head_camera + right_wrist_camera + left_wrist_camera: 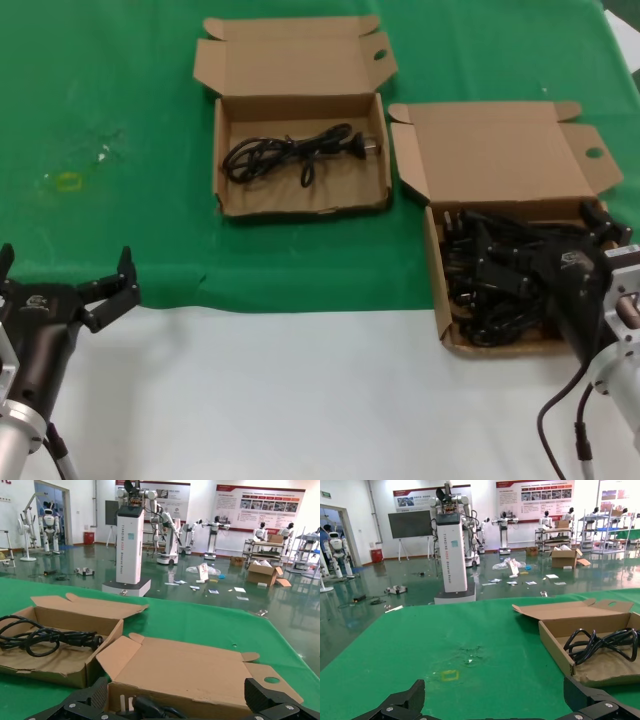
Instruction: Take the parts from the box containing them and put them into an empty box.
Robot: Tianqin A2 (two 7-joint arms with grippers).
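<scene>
Cords point(500, 285) heaped in near box point(441, 290) (far box point(300, 200): one cord point(295, 150)); both end effectors spread, ungrasping.

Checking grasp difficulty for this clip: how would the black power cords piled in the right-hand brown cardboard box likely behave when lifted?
The black power cords lie in tangled loops, so they would probably sag and drag neighbours along. Their chunky plugs likely hang lowest. The right gripper, open over the brown cardboard box, might snag several.

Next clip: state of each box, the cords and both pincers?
Right box: lid open, piled with cords.
Left box: lid open, one coiled cord inside.
Right pincer: open, over the right box's cords.
Left pincer: open, idle at the table's near left.
</scene>
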